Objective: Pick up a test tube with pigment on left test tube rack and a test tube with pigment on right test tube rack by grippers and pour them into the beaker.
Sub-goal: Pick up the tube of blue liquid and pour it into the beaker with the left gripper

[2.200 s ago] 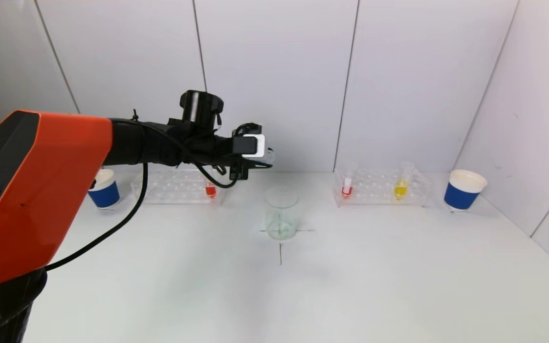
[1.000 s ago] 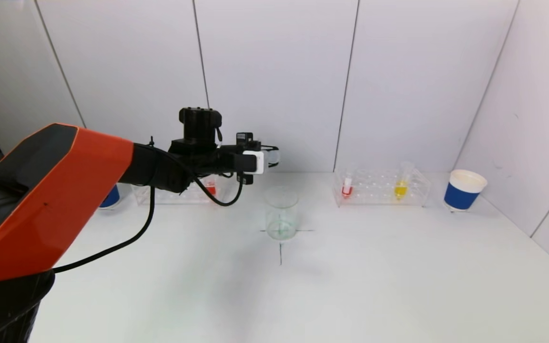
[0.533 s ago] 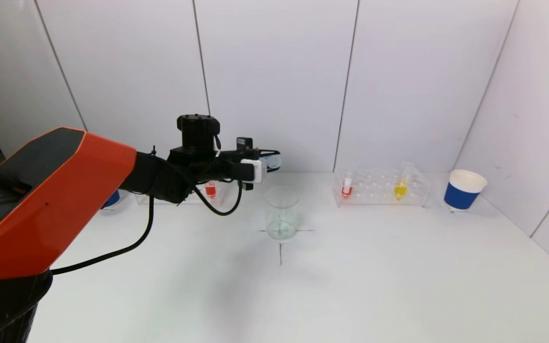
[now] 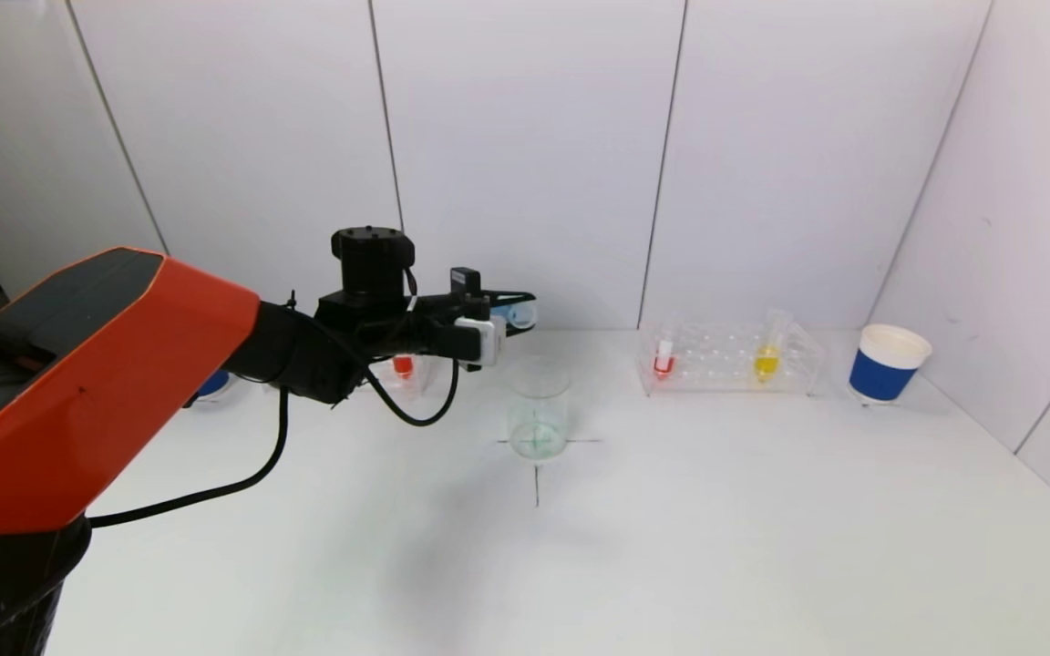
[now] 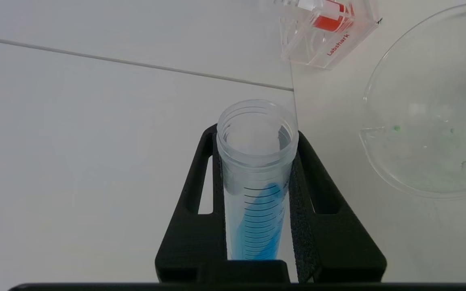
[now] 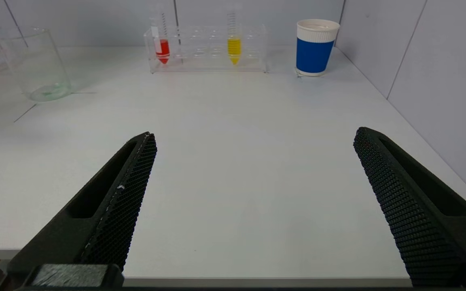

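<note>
My left gripper [image 4: 511, 314] is shut on a clear test tube with blue pigment [image 5: 255, 194], held about level, its open mouth [image 4: 521, 315] just above and behind the glass beaker [image 4: 538, 406]. The beaker also shows in the left wrist view [image 5: 431, 117], beside the tube's mouth. The left rack [image 4: 334, 364] holds a red tube [image 4: 403, 365]. The right rack [image 4: 730, 357] holds a red tube [image 4: 663, 356] and a yellow tube [image 4: 767, 357]. My right gripper [image 6: 253, 141] is open and empty over the table's front edge, out of the head view.
A blue and white paper cup [image 4: 887, 363] stands right of the right rack. Another blue cup [image 4: 208, 383] is partly hidden behind my left arm. A black cross [image 4: 536, 474] marks the table under the beaker. Grey walls close the back and right.
My left arm has turned at the wrist, bringing the blue tube further towards level. Its mouth has moved slightly right, nearer over the beaker.
</note>
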You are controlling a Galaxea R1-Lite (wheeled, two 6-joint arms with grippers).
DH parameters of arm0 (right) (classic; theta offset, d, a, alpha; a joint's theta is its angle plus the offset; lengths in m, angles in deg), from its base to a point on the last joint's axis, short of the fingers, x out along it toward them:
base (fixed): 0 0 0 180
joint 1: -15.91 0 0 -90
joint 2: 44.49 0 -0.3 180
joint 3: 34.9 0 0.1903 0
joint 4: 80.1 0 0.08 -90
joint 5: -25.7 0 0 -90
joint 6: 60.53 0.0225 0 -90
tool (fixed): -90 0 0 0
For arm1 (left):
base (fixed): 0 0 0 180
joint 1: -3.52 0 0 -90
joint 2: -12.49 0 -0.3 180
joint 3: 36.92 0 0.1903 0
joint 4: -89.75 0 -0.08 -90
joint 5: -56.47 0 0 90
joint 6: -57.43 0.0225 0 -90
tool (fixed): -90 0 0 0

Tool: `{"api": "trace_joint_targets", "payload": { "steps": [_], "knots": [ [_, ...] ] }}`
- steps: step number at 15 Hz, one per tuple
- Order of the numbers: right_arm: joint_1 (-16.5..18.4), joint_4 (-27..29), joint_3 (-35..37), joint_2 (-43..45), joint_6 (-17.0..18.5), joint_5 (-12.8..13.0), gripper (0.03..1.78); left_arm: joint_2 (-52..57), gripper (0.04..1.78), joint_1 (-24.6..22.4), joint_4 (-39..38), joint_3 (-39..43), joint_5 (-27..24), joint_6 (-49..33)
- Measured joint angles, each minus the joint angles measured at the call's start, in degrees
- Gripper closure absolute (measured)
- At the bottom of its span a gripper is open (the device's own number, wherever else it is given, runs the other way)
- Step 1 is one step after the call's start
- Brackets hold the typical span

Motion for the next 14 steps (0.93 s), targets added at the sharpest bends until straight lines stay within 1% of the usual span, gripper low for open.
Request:
{"api": "trace_joint_targets", "payload": {
  "steps": [3, 14],
  "knots": [
    [0.0, 0.0, 0.0, 0.0, 0.0, 0.0, 0.04, 0.09, 1.37, 0.06, -1.9, 0.89, -0.41, 0.91],
    [0.0, 0.0, 0.0, 0.0, 0.0, -0.02, 0.04, -0.27, 1.37, 0.41, -2.34, 2.02, -1.33, 7.86]
  ]
}}
